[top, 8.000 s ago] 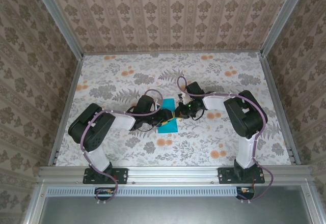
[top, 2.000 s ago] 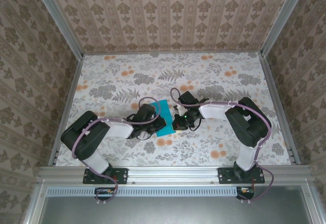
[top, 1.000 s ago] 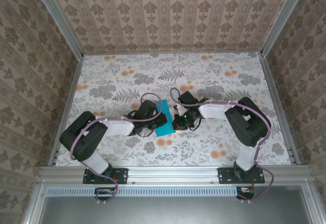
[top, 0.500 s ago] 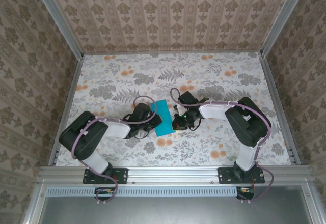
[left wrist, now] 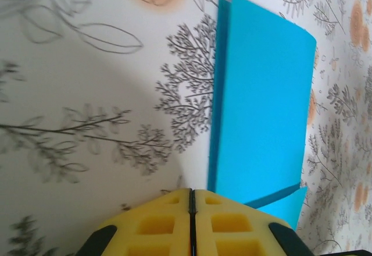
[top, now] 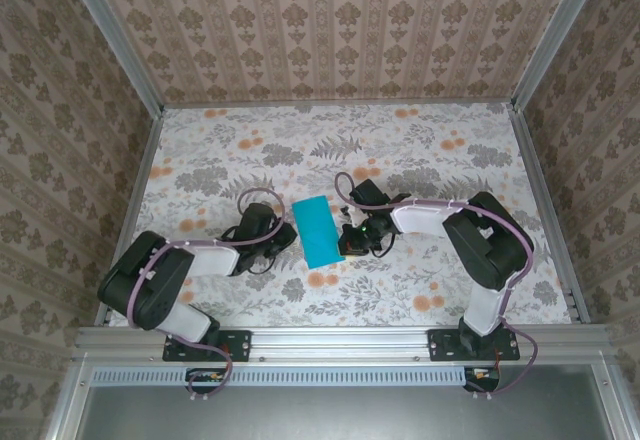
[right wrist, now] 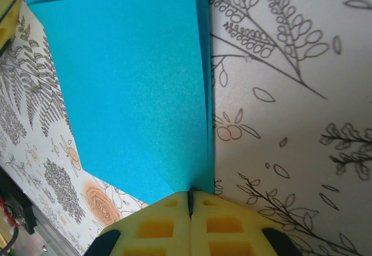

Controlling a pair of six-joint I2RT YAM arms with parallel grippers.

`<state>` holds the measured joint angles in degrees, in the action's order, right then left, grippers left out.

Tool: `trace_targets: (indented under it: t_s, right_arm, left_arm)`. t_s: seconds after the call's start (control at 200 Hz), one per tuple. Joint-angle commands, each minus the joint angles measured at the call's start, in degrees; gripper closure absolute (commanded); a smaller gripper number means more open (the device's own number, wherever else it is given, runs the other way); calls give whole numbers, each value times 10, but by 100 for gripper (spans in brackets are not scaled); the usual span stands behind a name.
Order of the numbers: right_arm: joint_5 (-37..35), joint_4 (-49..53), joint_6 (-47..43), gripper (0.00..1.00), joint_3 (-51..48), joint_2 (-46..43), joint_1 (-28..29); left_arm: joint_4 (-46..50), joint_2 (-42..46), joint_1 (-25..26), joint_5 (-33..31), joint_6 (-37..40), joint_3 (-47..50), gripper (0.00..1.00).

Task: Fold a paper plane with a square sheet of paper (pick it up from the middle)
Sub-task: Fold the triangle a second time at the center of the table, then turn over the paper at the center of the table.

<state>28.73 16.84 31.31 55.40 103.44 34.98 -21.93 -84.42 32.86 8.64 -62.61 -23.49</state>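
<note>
The folded paper lies flat mid-table. The left gripper (left wrist: pixel 190 199), pads pressed together, sits just beside it. The right gripper (right wrist: pixel 190 201), likewise closed, touches its opposite edge.

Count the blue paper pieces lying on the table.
1. The folded teal-blue paper sheet lies flat between the left tool and the right tool. Small scraps could be hidden under the arms.
</note>
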Motion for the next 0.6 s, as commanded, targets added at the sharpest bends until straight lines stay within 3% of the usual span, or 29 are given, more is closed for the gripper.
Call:
trace_targets:
  t_s: [0.0,0.155,0.29,0.395,0.595]
  right_arm:
    - [-10,-4,20,86,31,-46,-4]
    - [-20,-10,-1,67,63,-50,-19]
    - [-27,-5,-34,56,82,-27,-33]
    - [-19,-5,-62,48,97,-5,-47]
    - [66,2,-140,47,127,48,-56]
  left_arm:
    - [68,43,-6,-11,34,-4,87]
    - [124,109,-7,-2,50,-20,70]
    - [137,137,-7,23,53,-25,53]
    - [131,141,-6,38,51,-25,45]
    - [102,127,-6,71,40,-25,33]
